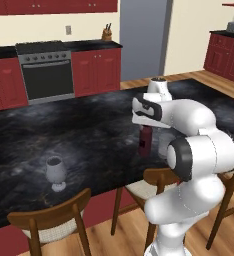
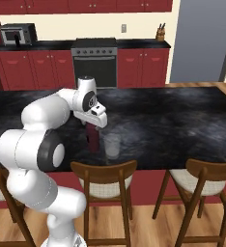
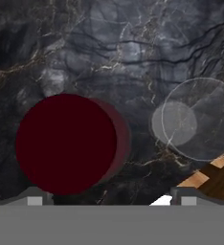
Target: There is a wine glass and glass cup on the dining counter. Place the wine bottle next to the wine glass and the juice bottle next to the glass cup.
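We see the dark red juice bottle [image 2: 92, 139] upright at centre-left of the right base view, just beside the clear glass cup [image 2: 112, 145] on the black marble dining counter [image 2: 182, 120]; the wine glass [image 1: 55, 172] stands lower left of the left base view.

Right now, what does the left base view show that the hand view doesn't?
The left base view adds the wine glass, an oven and wooden chairs. The hand view adds a straight-down look into the glass cup, beside the bottle. Both show the juice bottle standing on the dining counter.
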